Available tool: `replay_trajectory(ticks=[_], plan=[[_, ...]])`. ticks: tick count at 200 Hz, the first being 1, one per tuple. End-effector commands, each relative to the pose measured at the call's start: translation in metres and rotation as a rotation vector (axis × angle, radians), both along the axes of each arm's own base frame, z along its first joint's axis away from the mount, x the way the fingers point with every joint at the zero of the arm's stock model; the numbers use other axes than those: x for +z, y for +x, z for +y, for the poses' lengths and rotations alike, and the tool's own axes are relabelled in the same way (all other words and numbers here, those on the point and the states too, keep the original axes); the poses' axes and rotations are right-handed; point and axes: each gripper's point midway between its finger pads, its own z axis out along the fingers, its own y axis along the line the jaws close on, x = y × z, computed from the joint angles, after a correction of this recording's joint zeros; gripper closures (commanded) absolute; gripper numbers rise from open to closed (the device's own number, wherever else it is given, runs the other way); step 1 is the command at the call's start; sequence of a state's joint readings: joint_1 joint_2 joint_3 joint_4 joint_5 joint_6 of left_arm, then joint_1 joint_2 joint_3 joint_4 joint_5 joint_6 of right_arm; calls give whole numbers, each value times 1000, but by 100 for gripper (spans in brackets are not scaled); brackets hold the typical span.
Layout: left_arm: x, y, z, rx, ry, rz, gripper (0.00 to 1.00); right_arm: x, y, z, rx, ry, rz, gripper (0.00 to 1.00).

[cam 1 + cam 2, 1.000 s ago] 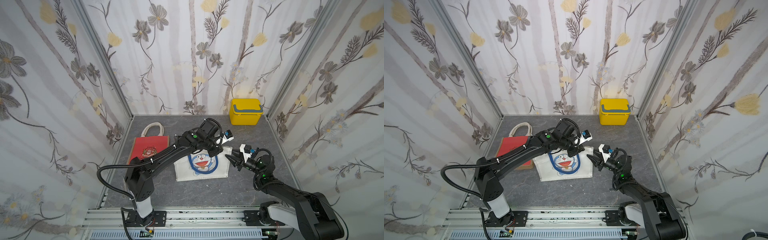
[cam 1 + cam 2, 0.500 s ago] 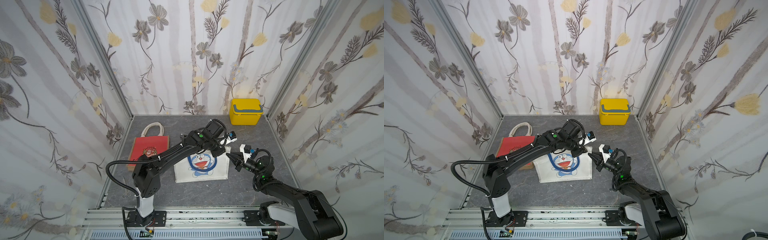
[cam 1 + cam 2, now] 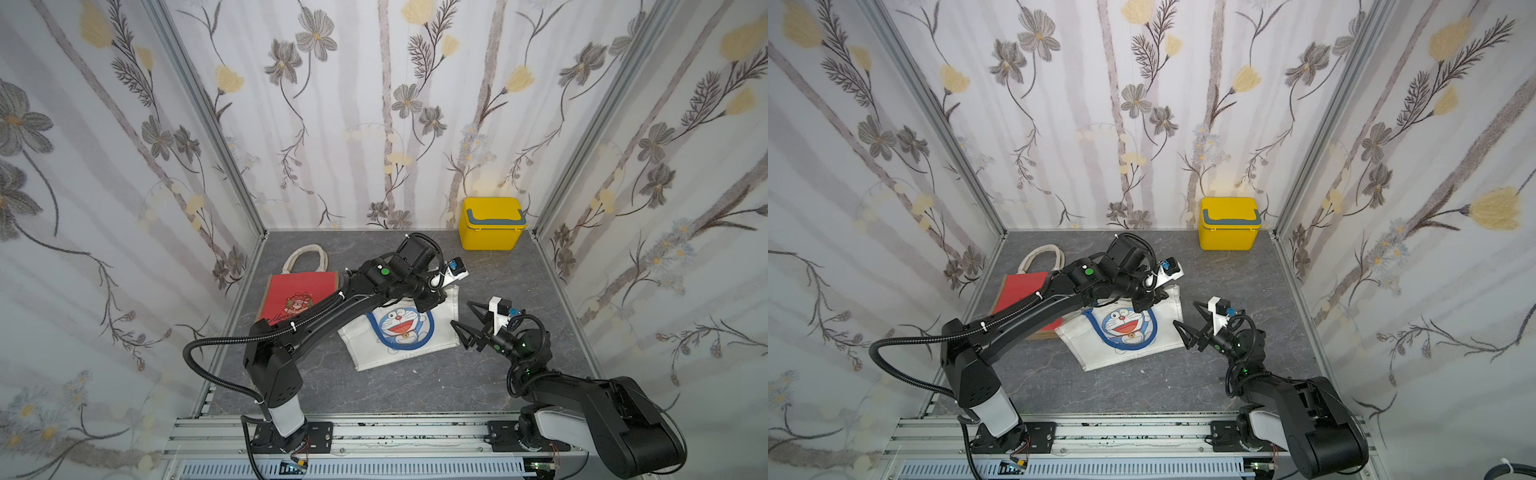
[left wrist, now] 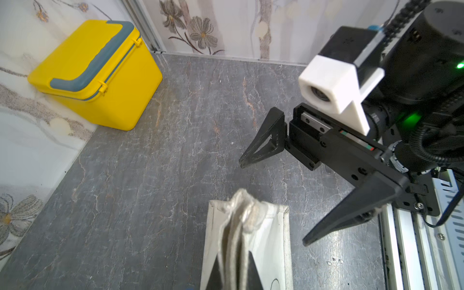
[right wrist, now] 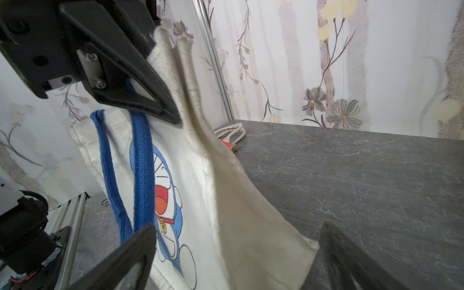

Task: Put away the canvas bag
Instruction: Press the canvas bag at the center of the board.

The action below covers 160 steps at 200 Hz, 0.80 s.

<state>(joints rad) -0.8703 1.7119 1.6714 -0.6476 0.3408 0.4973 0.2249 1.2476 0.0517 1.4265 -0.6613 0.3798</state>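
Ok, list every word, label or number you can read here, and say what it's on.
Nothing in these views can be read.
red bag: a line of script under its round emblem, too small to read.
white canvas bag: only a cartoon figure, no words visible.
yellow box: no label visible.

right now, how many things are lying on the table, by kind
bags: 2 (white cartoon bag, red bag)
yellow lidded box: 1
total: 3
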Motion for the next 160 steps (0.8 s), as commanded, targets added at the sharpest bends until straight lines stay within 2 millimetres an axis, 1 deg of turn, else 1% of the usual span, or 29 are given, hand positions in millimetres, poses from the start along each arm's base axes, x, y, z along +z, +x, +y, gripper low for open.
replay_trajectory(ticks=[1,12,38,71,95,121,134,147,160], plan=[[4,-11,0,-120,-3,-53,100,49,-12,1,33,79,-207,0],[0,-13,2,-131,14,-49,100,44,-13,10,94,53,-198,0],[-4,-14,3,-147,21,-39,100,36,-12,20,173,37,-154,6],[6,-17,-1,-171,-26,-44,100,29,-5,35,252,19,-98,15],[6,-14,-2,-161,-23,-53,100,19,1,37,238,0,-67,21],[10,-8,1,-140,-17,-79,100,-8,15,39,197,-128,34,20],[10,-6,1,-134,-11,-83,100,-8,14,36,176,-166,42,18],[11,-6,1,-135,-9,-84,100,-6,11,32,155,-186,18,18],[14,-7,0,-140,-17,-85,100,-10,9,32,154,-216,21,20]])
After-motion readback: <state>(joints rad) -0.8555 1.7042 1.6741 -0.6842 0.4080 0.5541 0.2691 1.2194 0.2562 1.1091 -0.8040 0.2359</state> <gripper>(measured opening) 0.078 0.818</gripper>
